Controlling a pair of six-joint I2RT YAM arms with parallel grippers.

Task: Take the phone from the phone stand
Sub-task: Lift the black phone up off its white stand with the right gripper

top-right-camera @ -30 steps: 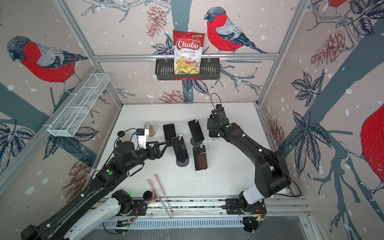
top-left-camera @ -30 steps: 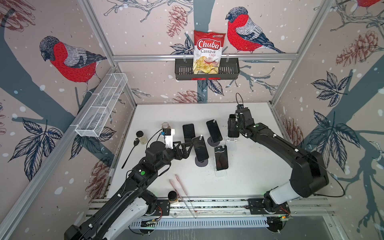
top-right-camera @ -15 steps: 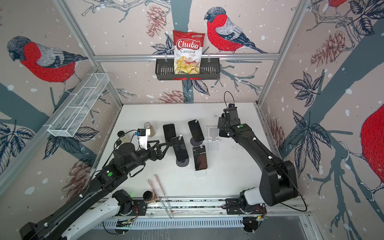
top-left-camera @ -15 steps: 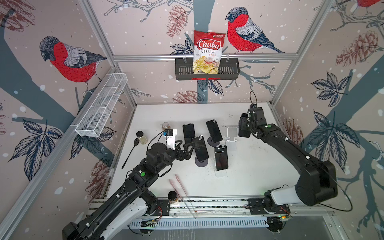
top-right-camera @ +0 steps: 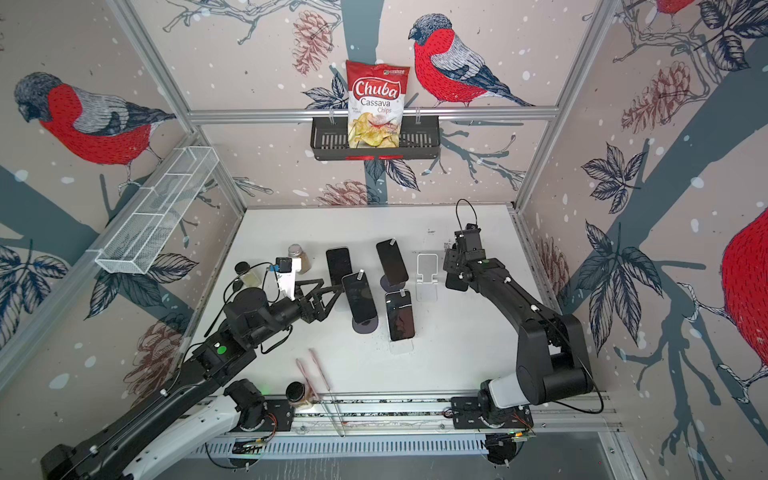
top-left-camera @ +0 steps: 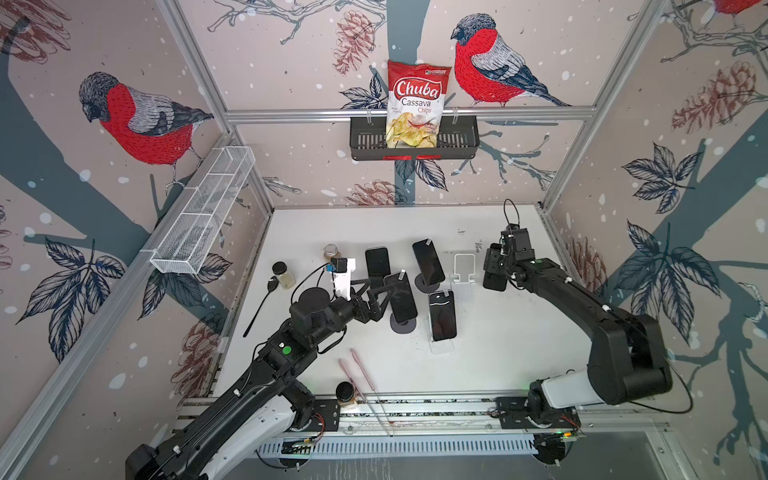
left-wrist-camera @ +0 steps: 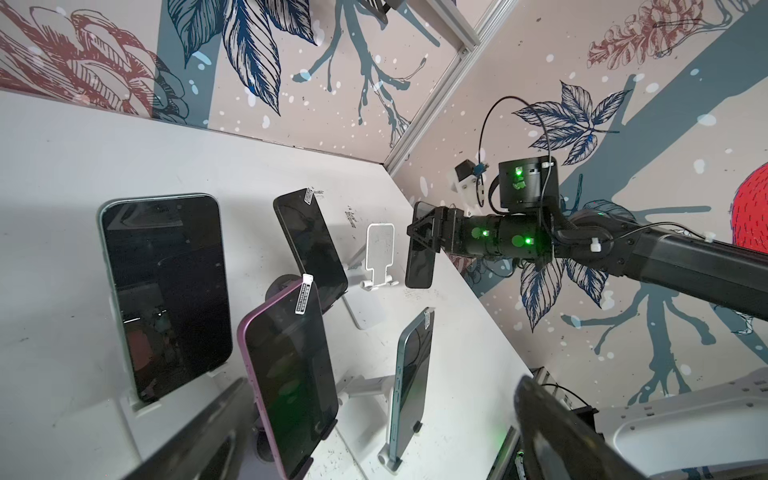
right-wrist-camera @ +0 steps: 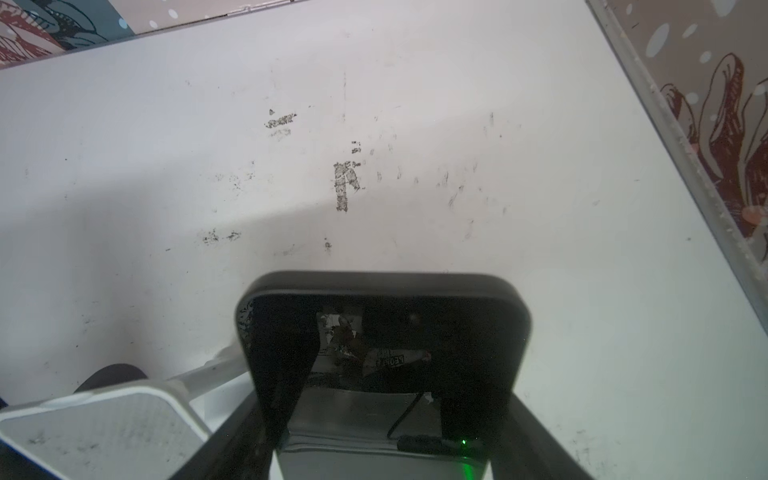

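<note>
Right hand (top-left-camera: 496,259) is clamped on the black phone (top-left-camera: 494,278). A second ago that phone was at the white phone stand (top-left-camera: 464,266). Now it is carried off to the side, upright, just beside the stand and low over the counter (top-left-camera: 519,332); can't tell if it touches. The stand is empty, so removal looks basically done and only the set-down is left. Left hand (top-left-camera: 382,291) is spread wide, holding nothing, near the other phones (top-left-camera: 401,297).
</note>
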